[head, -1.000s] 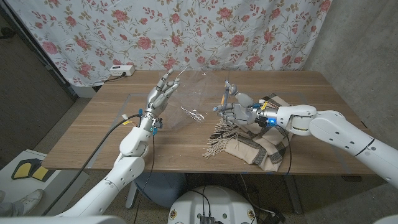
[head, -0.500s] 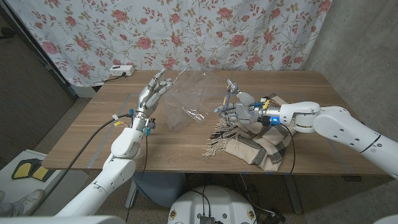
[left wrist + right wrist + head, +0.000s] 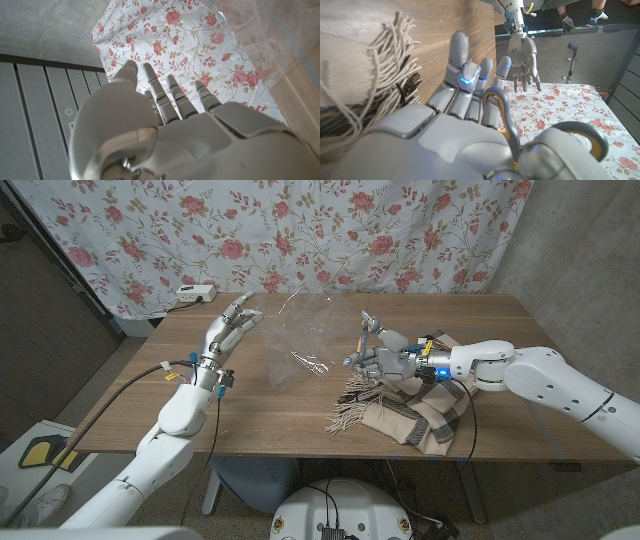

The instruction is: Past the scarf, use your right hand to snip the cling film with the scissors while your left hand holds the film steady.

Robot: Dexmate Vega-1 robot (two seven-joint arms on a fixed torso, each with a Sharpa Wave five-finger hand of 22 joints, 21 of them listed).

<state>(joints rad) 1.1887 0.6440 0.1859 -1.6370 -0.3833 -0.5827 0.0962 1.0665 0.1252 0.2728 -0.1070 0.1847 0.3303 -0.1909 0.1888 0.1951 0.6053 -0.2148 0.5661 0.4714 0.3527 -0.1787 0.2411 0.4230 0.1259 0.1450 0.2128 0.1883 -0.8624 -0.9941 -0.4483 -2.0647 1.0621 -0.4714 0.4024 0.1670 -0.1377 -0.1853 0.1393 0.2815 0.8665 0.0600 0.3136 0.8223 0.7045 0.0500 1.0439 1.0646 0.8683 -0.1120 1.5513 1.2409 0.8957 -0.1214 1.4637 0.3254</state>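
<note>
wooden table point(image 3: 300, 415) | scarf point(image 3: 405, 415) beside film point(image 3: 300, 340) | left robot hand point(image 3: 226, 332) spread, empty | right robot hand point(image 3: 378, 360) grips scissors point(image 3: 364, 333)

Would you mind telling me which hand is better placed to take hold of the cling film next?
The left hand. It is open with its fingers spread, raised just beside the cling film. The right hand already grips the scissors above the scarf.

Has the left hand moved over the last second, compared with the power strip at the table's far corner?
Yes. The left hand has drifted toward the table's left side, closer to the white power strip and away from the cling film.
</note>
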